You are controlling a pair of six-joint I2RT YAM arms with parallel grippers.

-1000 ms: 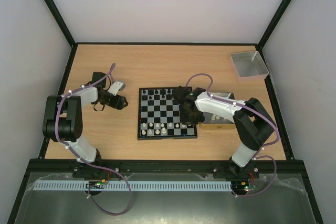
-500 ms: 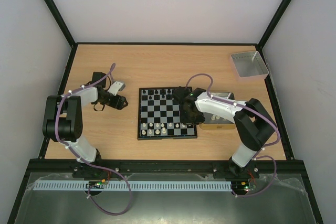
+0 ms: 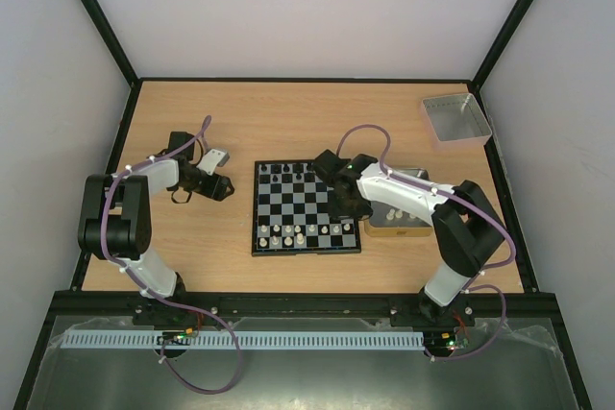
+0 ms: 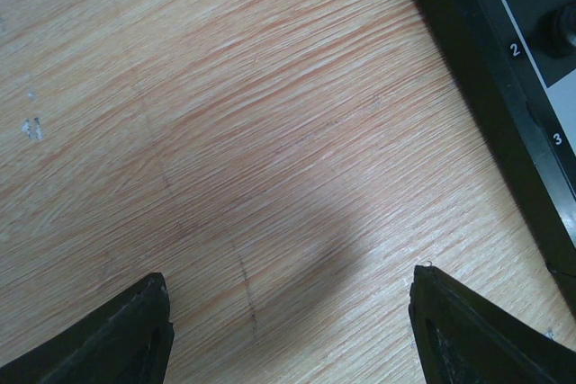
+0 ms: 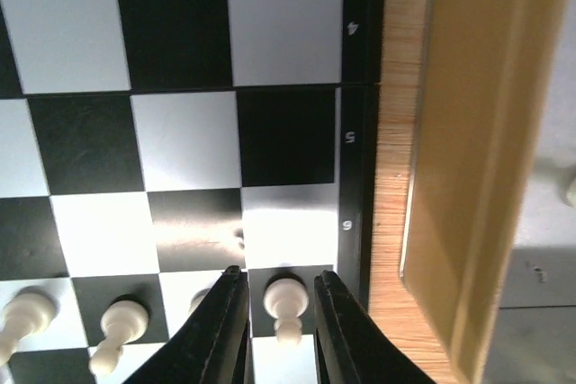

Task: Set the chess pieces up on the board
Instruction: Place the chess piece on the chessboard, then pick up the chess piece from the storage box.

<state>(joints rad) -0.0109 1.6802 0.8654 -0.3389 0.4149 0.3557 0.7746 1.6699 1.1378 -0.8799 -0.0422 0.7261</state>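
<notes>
Top external view first: the board point(image 3: 306, 251) sits in the middle of the table point(image 3: 250, 122), with a row of white chess pieces point(image 3: 298, 231) along its near edge and a few black ones point(image 3: 288, 170) along the far edge. My right arm reaches over the board's right side. My left arm is off to the left, beside the board and not over it.

On the right wrist cam, my right gripper point(image 5: 281, 276) has its jaws a little apart with a white pawn point(image 5: 286, 299) standing between the tips. I can see a sliver of gap on both sides, so I'm not squeezing it. The pawn is upright on a dark square in the column next to the board's right rim. Three more white pieces point(image 5: 121, 321) stand to its left in the same row. Just past the rim is a strip of bare wood, then the tan-rimmed tray point(image 5: 468, 132), which in the overhead shot has some pale pieces point(image 3: 399, 210) in it.

On the left wrist cam, my left gripper point(image 4: 288, 276) is spread wide over plain wood with nothing between the fingers. The board's black edge cuts across the top right corner, with one dark piece point(image 4: 562, 29) just visible on it.

A grey metal tray point(image 3: 456, 117) sits in the far right corner, well away from everything.
</notes>
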